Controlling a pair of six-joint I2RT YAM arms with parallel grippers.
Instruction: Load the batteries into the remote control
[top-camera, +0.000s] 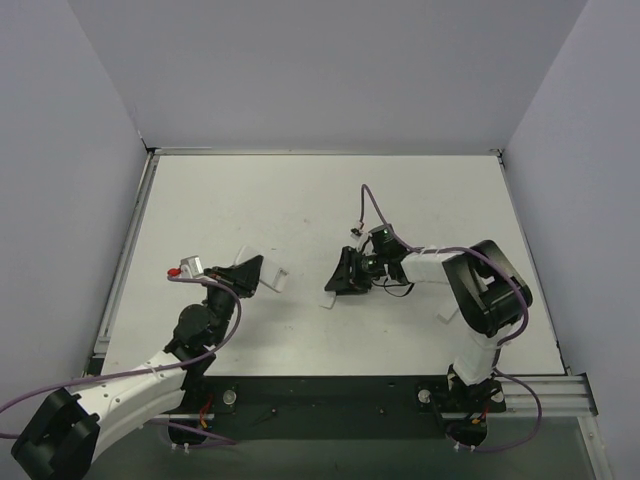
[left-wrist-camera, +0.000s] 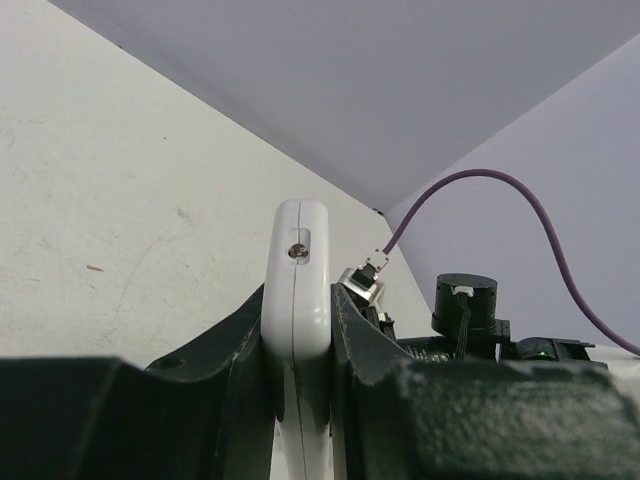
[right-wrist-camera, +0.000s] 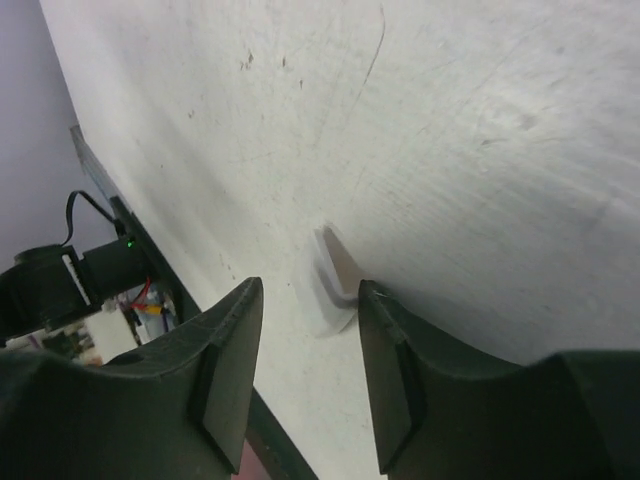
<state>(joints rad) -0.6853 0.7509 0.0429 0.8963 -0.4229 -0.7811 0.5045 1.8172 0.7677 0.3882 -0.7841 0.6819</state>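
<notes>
Zero batteries show in any view, so I judge loading has not started: none seated that I can see, all of it left to do.

Top view: left gripper (top-camera: 250, 272) is clamped on the slim white plastic bar-shaped remote control (top-camera: 275, 275), held above the pale table (top-camera: 300, 200), left of centre. Right gripper (top-camera: 340, 278) sits low over the table, well apart from the remote control. A small white curved plastic piece (top-camera: 328, 298) lies just beside its tips. It may be the battery cover; I can't confirm.

Left wrist view: remote control (left-wrist-camera: 298, 290) is edge-on, squeezed between both dark fingers (left-wrist-camera: 235, 335), its end sticking out past them toward the far wall. The compartment side is not visible from here.

Right wrist view: right gripper (right-wrist-camera: 305, 340) has its jaws apart with nothing between them. The white piece (right-wrist-camera: 335, 285) lies on the table just past the tips, close against one finger; contact unclear.

Remaining, as I read it: find the batteries, pick each, seat them in the remote control, refit the cover.
</notes>
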